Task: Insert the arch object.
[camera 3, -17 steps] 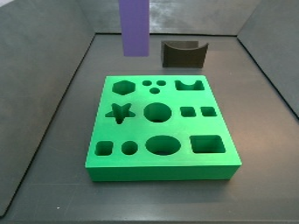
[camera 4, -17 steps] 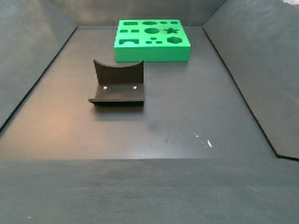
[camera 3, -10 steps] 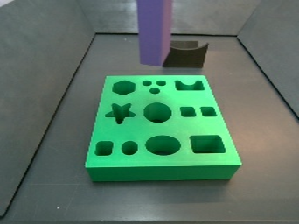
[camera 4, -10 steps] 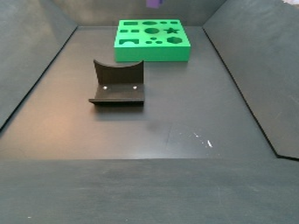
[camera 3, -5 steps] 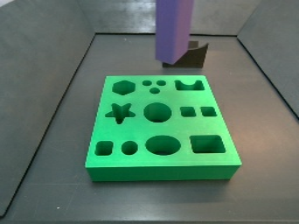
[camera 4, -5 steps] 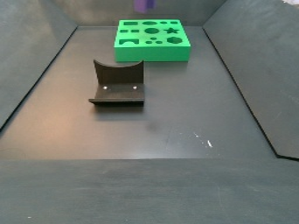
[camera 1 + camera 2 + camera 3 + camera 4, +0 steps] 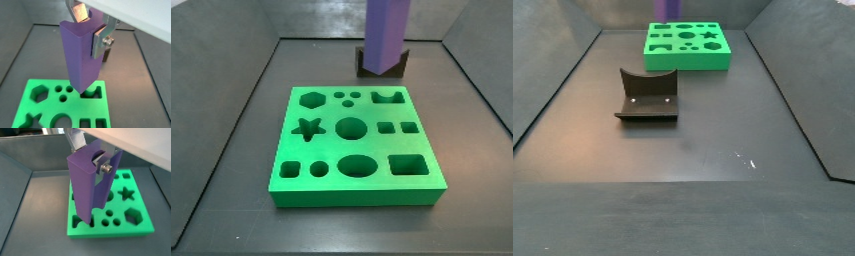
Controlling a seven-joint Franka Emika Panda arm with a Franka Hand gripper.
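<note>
My gripper (image 7: pixel 90 29) is shut on the top of a tall purple column (image 7: pixel 80 60) with a semicircular groove along one side, so its cross-section is an arch. Both wrist views show it hanging upright over the green board (image 7: pixel 25 102), its lower end above the far row near the arch-shaped hole (image 7: pixel 95 92). The column (image 7: pixel 87 188) also shows above the board (image 7: pixel 120 230). In a side view only the column (image 7: pixel 388 30) shows, at the board's (image 7: pixel 358 196) far right edge; the gripper is out of frame. I see no separate small dark block.
The dark fixture (image 7: pixel 647 95) stands on the grey floor, apart from the board (image 7: pixel 687 63). In a side view it is partly hidden behind the column (image 7: pixel 361 62). Grey walls enclose the floor. The board has several other shaped holes, such as a star (image 7: pixel 306 127).
The purple column has moved steadily to the right in a side view, from above the board's far left to its far right. Board and fixture have not moved.
</note>
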